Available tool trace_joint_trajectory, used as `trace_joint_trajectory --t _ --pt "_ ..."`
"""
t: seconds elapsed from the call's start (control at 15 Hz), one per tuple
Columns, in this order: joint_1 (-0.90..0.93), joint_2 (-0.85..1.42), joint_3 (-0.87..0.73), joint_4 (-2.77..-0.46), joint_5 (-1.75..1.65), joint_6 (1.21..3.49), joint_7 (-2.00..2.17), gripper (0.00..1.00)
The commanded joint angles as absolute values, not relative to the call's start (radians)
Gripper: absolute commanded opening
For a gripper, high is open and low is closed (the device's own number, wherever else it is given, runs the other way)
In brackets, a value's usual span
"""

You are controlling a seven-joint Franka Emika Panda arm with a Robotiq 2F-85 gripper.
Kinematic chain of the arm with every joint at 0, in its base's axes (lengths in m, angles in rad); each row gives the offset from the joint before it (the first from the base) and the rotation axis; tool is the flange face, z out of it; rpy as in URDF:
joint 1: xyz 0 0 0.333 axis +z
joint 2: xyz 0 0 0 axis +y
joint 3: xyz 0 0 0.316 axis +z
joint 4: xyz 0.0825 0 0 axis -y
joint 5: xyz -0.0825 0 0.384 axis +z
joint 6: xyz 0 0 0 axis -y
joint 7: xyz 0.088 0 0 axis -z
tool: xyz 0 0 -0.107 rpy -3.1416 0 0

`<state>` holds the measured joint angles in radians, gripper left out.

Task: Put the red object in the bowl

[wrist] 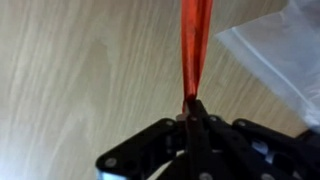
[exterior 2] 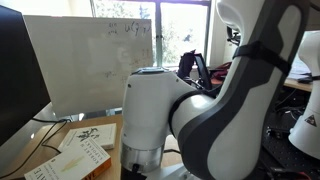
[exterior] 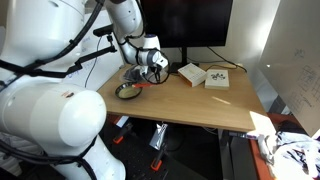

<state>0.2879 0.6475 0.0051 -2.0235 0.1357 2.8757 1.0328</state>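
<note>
The gripper (wrist: 192, 104) pinches one end of the red stick (wrist: 195, 40) tight between its jaws; the stick runs toward 12 o'clock over the wooden desk (wrist: 80, 70). In an exterior view the bowl (exterior: 127, 91) sits at the gripper's 7 o'clock, with white books (exterior: 190, 73) at 3.

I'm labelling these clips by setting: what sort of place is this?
Probably an office or lab: a wooden desk, a dark monitor behind it, and a whiteboard with writing by a window.
</note>
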Motion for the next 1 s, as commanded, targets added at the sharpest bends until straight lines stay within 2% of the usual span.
trace_joint_trajectory --t 0.0,0.33,0.67,0.8,0.93 --pt "0.18 0.591 0.137 -2.118 0.263 2.964 0.852 0.0" --pt "-0.015 0.548 0.397 -2.207 0.526 3.047 0.605 0.0" --pt "-0.405 0.602 0.776 -2.21 0.783 2.962 0.274 0.0" --pt "-0.516 0.638 0.827 -2.218 0.81 2.86 0.204 0.0" --pt "-0.507 0.667 0.752 -2.188 0.898 2.714 0.054 0.0"
